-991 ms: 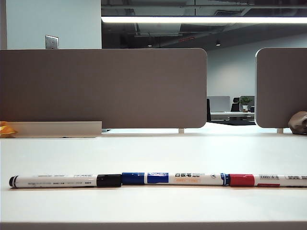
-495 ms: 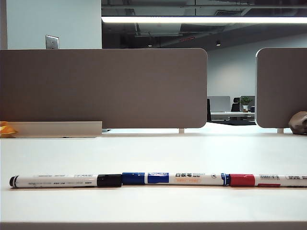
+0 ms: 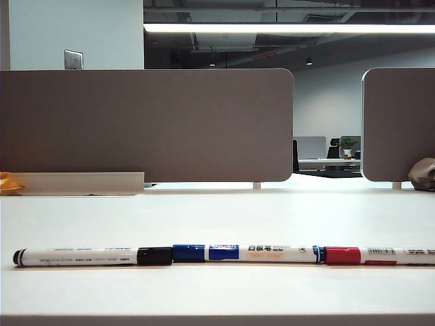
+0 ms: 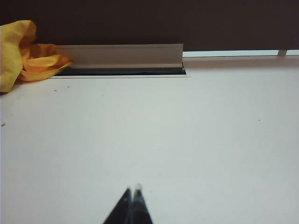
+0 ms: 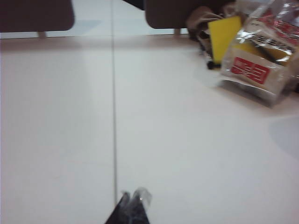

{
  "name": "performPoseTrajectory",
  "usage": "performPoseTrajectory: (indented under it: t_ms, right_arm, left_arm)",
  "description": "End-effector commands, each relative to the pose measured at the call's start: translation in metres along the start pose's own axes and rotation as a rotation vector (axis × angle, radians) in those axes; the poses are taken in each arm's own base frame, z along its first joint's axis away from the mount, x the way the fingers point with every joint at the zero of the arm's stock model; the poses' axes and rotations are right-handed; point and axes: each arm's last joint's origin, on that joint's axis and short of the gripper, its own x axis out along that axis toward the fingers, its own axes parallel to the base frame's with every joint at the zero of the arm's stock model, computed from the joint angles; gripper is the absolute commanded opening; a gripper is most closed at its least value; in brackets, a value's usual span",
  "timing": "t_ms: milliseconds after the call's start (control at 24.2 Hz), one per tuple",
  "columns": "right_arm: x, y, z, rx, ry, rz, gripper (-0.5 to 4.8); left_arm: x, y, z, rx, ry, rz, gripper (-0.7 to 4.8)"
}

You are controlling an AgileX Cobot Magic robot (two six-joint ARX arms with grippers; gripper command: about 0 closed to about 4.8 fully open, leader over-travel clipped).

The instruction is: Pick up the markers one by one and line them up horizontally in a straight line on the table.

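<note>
White table (image 3: 217, 217) backed by brown-grey partitions (image 3: 146, 125). Left gripper (image 4: 132, 190) closed, empty, low over bare tabletop. Right gripper (image 5: 132, 195) closed, empty, beside a table seam (image 5: 113, 116). Black-capped marker (image 3: 92, 257), blue marker (image 3: 248, 253) and red marker (image 3: 379, 255) lie end to end in one horizontal row near front edge.

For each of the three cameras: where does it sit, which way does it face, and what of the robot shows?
Exterior view: low at the table's near edge, facing the partitions; black marker, blue marker, red marker lie end to end; no robot part shows.
Left wrist view: above bare table, facing a yellow cloth; shut left gripper shows.
Right wrist view: facing a plastic packet; shut right gripper shows.
Shared: the white table; the partitions too.
</note>
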Motion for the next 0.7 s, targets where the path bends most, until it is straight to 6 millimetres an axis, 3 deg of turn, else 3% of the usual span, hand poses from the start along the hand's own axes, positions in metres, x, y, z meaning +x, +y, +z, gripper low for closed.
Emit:
performPoseTrajectory:
  t_ms: [41, 702]
  right_arm:
    - [-0.0007, 0.0041, 0.0009, -0.007, -0.006, 0.044, -0.01]
    - [-0.0004, 0.0024, 0.0010, -0.005, -0.006, 0.025, -0.01]
  left_arm:
    - [-0.0002, 0.0000, 0.0014, 0.000, -0.007, -0.001, -0.06]
    - [-0.0001, 0.0000, 0.0013, 0.000, -0.007, -0.001, -0.06]
